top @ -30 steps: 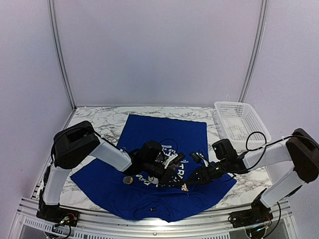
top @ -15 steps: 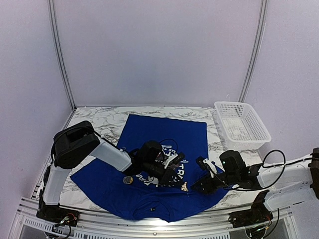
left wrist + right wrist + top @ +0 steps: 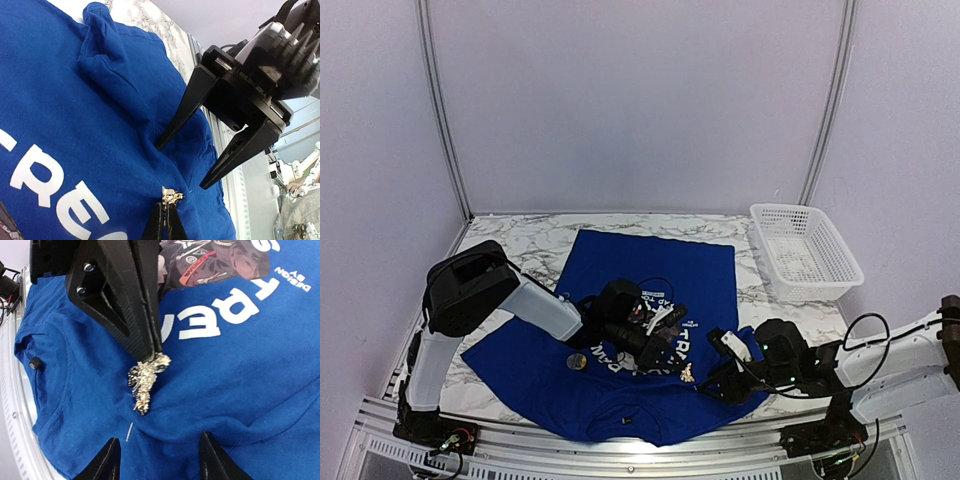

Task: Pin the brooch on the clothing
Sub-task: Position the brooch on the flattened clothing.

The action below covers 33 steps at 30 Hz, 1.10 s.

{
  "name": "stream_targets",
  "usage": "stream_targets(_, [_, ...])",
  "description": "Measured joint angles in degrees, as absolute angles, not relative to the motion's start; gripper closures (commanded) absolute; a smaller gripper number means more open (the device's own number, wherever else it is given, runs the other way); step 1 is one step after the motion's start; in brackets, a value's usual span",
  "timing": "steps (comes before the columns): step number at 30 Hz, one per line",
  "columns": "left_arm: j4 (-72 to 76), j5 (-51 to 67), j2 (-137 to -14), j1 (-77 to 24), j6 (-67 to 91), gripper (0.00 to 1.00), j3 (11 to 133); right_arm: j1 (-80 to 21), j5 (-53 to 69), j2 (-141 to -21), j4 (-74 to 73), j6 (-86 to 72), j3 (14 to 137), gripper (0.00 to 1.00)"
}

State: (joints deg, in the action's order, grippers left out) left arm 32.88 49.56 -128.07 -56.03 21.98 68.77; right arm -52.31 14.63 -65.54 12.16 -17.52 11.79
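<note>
Your left gripper [image 3: 151, 349] was clenched on the brooch [image 3: 146, 380], which lay against the chest of the blue T-shirt [image 3: 620, 262]. Your right gripper [image 3: 160, 460] hung parted just beside it. Any tug risked dragging the cloth and unseating the pin.

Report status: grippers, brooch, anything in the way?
Left gripper shut on brooch, pinching one end. Right gripper open, empty, hovering close beside it. Brooch rests on T-shirt near the lettering; pinned or not, unclear. Nothing between right jaws and brooch.
</note>
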Motion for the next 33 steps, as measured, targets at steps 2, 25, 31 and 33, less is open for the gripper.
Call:
stream_targets(2, [32.8, 49.9, -128.1, -55.9, 21.9, 1.0, 68.8, -52.6, 13.0, -65.6, 12.6, -17.5, 11.7, 0.51])
stream_targets(25, [32.6, 51.0, -128.1, -55.7, 21.6, 1.0, 68.6, -53.8, 11.0, -73.3, 20.5, -18.5, 12.9, 0.53])
stream_targets(31, [32.0, 51.0, -128.1, -55.4, 21.5, 1.0, 68.6, -53.9, 10.7, -70.8, 14.5, -18.8, 14.5, 0.52])
stream_targets(33, [31.7, 51.1, -128.1, -55.3, 21.5, 1.0, 68.6, -53.9, 10.2, -69.1, 11.1, -18.6, 15.7, 0.52])
